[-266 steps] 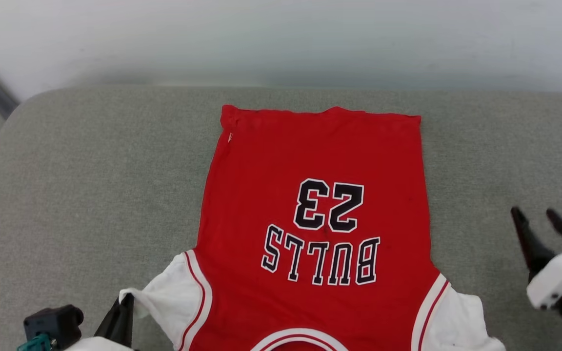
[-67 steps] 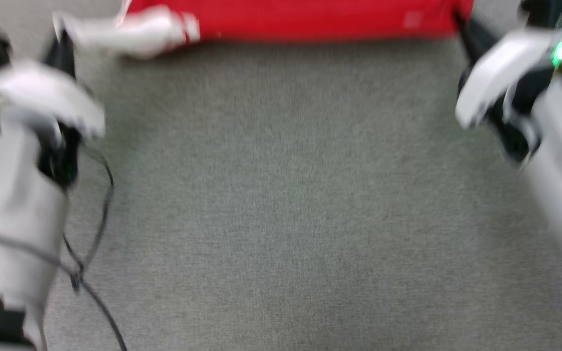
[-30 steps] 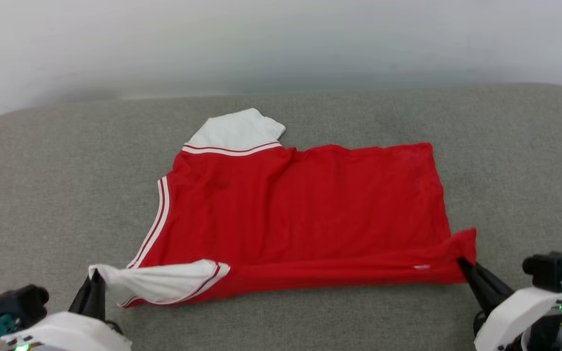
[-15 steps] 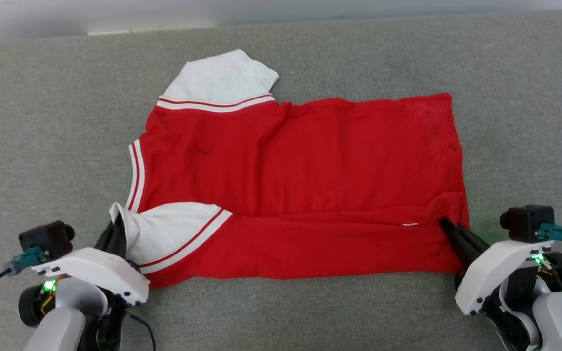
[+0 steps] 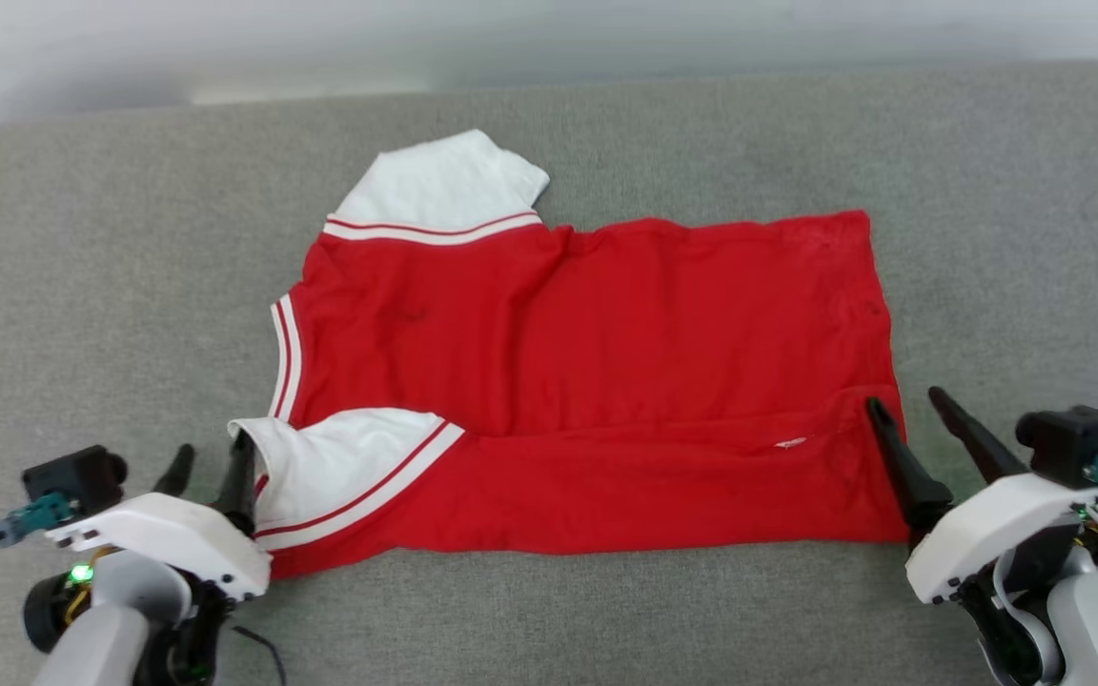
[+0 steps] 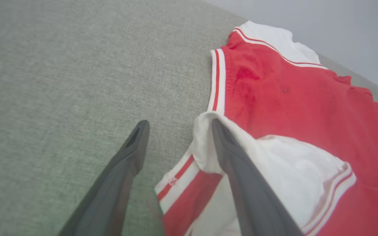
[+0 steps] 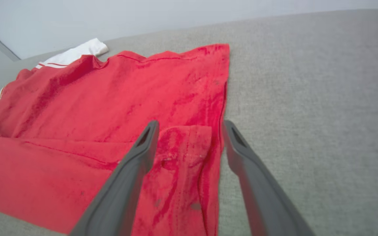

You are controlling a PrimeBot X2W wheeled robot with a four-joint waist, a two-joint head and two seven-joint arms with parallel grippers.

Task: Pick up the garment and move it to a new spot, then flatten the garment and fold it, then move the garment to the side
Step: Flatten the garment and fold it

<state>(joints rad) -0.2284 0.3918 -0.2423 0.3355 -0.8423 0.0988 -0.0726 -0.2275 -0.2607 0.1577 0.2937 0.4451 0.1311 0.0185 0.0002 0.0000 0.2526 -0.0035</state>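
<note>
While the garment [image 5: 597,353] lies partly folded on the grey cushion [image 5: 82,286], the left gripper [image 5: 211,453] and right gripper [image 5: 904,400] stand wide open at its near corners, gripping nothing.

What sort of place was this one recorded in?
Likely an indoor lab or test room: a grey fabric-covered surface, a plain pale wall behind it, and one red garment spread on it.

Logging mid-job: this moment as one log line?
garment: near edge folded over; left gripper: open at sleeve; right gripper: open at hem
</note>
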